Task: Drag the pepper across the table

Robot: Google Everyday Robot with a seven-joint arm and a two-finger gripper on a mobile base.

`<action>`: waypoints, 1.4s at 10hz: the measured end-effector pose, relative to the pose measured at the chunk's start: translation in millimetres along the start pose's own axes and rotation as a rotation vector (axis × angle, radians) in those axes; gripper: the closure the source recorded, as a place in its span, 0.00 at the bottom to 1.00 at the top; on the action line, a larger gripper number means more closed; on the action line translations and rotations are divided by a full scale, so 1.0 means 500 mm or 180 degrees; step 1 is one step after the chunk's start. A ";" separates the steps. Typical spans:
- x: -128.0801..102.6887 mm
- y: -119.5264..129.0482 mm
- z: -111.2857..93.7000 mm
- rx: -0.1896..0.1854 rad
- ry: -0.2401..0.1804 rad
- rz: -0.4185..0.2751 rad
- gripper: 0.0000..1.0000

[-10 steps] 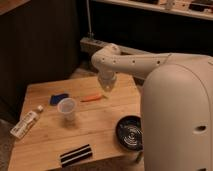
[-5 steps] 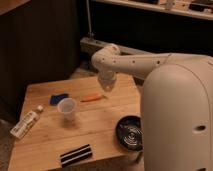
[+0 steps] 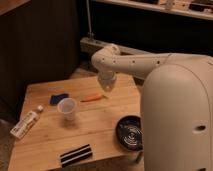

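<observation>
The pepper, thin and orange, lies flat on the wooden bench, in the far half and a little right of the middle, with its length running left to right. The tool appears at the pepper's right end, at the tip of the white arm that reaches in from the right. It is well above the bench, clear of the pepper, and they do not touch. Whether the tool is open or closed cannot be told, because its end shows only as a pale shape against the wood.

A white bottle lies on its side at the left edge of the bench, cap pointing toward the far side. Its body carries a label with dark marks, too small to read.

A blue thing, crumpled or folded, sits to the left of the pepper and apart from it; what it is cannot be told. A clear plastic cup stands upright just on the near side of the blue thing. A black bar with pale stripes lies by the near edge. A round black dish sits at the near right, its right side hidden behind the robot's big white body. That body fills the right of the view and is cut off by the frame. The bench's near left corner is cut off too, and the room behind is dark.
</observation>
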 end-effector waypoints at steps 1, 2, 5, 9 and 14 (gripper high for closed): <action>0.000 0.000 0.000 0.0000 0.0000 0.0000 0.99; 0.000 0.000 0.000 0.0000 0.0000 -0.0001 0.99; 0.000 0.000 0.000 0.0000 0.0000 0.0000 0.99; 0.000 0.000 -0.001 -0.0001 -0.0001 -0.0001 0.99; -0.010 0.000 -0.006 -0.0047 -0.0045 -0.0038 0.99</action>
